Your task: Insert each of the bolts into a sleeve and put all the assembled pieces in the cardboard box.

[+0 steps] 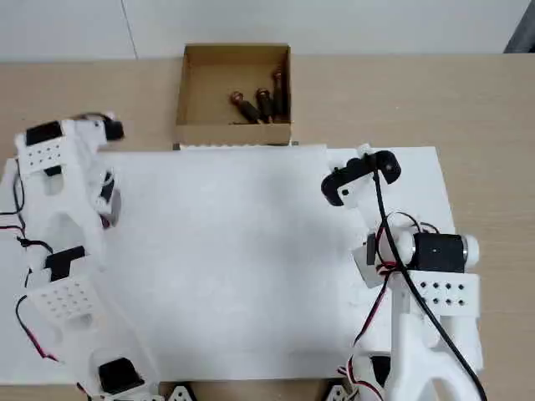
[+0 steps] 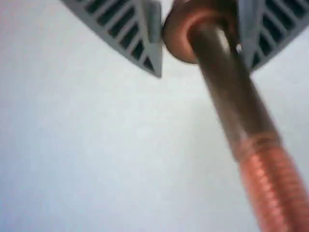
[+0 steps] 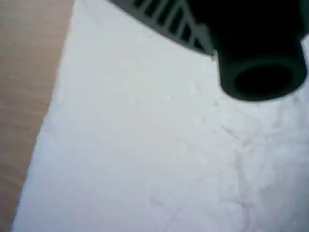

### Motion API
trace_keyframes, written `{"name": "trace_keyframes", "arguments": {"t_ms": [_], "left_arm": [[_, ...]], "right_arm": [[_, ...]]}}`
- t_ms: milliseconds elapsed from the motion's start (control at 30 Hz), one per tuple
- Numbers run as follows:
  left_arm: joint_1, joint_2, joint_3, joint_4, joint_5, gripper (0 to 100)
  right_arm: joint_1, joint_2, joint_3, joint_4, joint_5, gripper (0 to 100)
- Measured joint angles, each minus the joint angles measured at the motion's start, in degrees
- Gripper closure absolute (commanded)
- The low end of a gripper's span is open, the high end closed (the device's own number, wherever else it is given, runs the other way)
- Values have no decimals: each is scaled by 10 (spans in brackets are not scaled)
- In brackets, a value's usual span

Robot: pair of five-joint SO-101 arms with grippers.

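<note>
1. In the high view, you see the cardboard box (image 1: 205,83) at the far middle of the table (image 1: 468,100), touching the far edge of the white foam mat (image 1: 234,267). Three assembled pieces (image 1: 259,104) lie in its right half. Your right gripper (image 1: 351,180) hangs over the far right part of the mat.
2. In the left wrist view, your left gripper (image 2: 200,58) is clamped on the head of a copper bolt (image 2: 241,125). Its threaded end points away from the fingers, above the white mat.
3. In the right wrist view, your right gripper grasps a dark sleeve (image 3: 260,63) with its open bore in sight. It is above the mat, near the edge where the wooden table shows.
</note>
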Motion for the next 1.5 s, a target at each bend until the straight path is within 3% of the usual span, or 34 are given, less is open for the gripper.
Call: {"name": "trace_keyframes", "arguments": {"t_ms": [300,600,967,1267,1500], "left_arm": [[37,0,-46,4,290,994],[95,8,-4,4,465,994],[107,9,13,4,767,994],[107,9,25,4,945,994],[124,5,91,-8,972,994]], "right_arm": [[0,0,0,0,0,994],[1,0,0,0,0,994],[1,0,0,0,0,994],[1,0,0,0,0,994],[1,0,0,0,0,994]]}}
